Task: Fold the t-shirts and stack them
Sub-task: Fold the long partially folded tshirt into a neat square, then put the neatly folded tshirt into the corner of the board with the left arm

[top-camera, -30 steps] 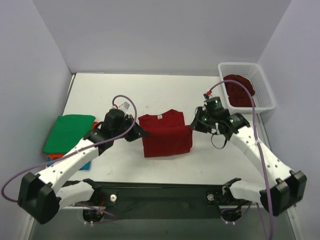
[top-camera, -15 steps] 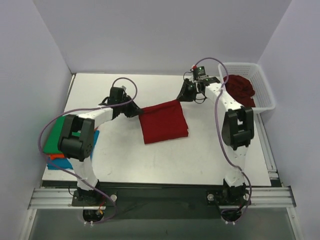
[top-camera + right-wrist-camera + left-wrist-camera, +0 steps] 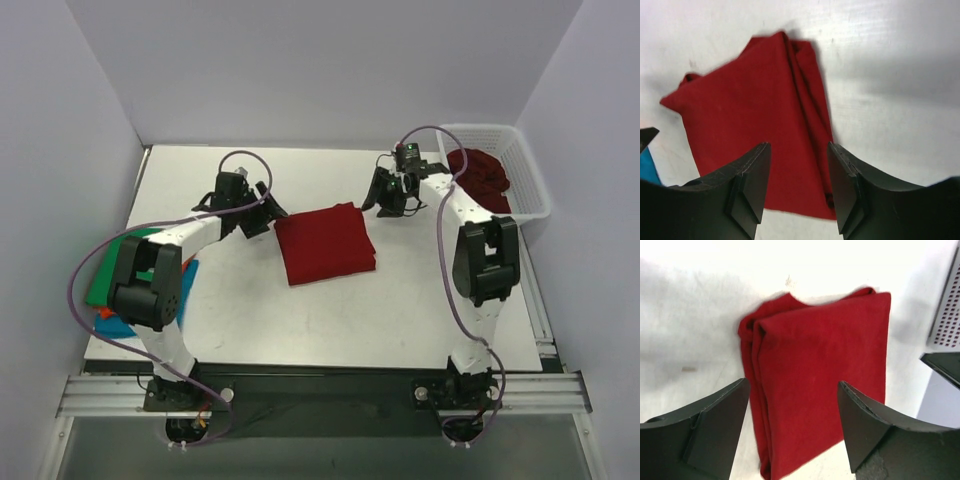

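Your left tool (image 3: 791,390) and right tool (image 3: 798,148) both gape apart, empty, flanking the folded red shirt (image 3: 324,243) on the tabletop (image 3: 300,320).

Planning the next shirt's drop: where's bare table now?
Free: the wide near strip of table in front of the red shirt, and the far strip along the back wall. Crowded: stack at left edge, basket at far right, jaws flanking the shirt.
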Available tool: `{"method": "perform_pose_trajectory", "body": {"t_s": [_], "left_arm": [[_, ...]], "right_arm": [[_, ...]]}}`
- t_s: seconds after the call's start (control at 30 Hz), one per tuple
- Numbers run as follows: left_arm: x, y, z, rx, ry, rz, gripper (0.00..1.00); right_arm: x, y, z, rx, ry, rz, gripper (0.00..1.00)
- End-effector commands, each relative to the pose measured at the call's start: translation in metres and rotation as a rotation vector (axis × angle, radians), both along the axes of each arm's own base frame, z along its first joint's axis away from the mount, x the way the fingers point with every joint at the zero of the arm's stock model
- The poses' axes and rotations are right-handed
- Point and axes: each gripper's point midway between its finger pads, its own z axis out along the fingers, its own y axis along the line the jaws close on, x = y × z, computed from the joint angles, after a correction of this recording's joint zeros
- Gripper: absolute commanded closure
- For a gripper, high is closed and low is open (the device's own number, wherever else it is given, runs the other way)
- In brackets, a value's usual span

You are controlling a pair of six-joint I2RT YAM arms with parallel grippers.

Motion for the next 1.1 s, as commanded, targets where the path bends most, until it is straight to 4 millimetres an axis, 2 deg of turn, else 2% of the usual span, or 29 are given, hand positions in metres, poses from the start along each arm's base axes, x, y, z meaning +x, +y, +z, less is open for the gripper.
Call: {"method": "perform_pose_trajectory", "body": {"t_s": [0.0, 0.03, 0.1, 0.13, 0.2, 0.33, 0.47, 0.6, 0.83, 1.07], "left_arm": [[-0.029, 0.005, 0.007, 0.134, -0.023, -0.027, 0.19], [-0.035, 0.004, 0.008, 0.156, -0.024, -0.032, 0.18], [-0.052, 0.007, -0.005, 0.227, 0.011, -0.036, 0.15], [-0.056, 0.007, -0.007, 0.234, 0.010, -0.038, 0.14], [-0.065, 0.004, -0.017, 0.241, 0.029, -0.056, 0.14], [-0.072, 0.001, -0.034, 0.271, 0.086, -0.072, 0.14], [-0.071, -0.001, -0.048, 0.284, 0.112, -0.077, 0.14], [-0.067, -0.006, -0.056, 0.288, 0.125, -0.082, 0.14], [-0.053, -0.013, -0.070, 0.286, 0.143, -0.050, 0.16], [-0.046, -0.012, -0.087, 0.380, 0.190, 0.010, 0.26]], "right_arm": [[-0.034, -0.002, 0.032, -0.107, -0.082, 0.034, 0.51], [-0.044, 0.005, 0.032, -0.125, -0.084, 0.057, 0.51], [-0.058, 0.006, 0.032, -0.165, -0.093, 0.057, 0.53], [-0.071, 0.013, 0.023, -0.181, -0.073, 0.083, 0.56], [-0.081, 0.017, 0.019, -0.198, -0.076, 0.093, 0.59], [-0.102, 0.026, -0.008, -0.211, -0.017, 0.132, 0.66], [-0.109, 0.020, -0.037, -0.242, 0.050, 0.134, 0.72], [-0.110, 0.012, -0.055, -0.257, 0.098, 0.128, 0.74], [-0.106, 0.005, -0.064, -0.211, 0.126, 0.120, 0.75], [-0.098, -0.002, -0.071, -0.172, 0.147, 0.104, 0.76]]}}
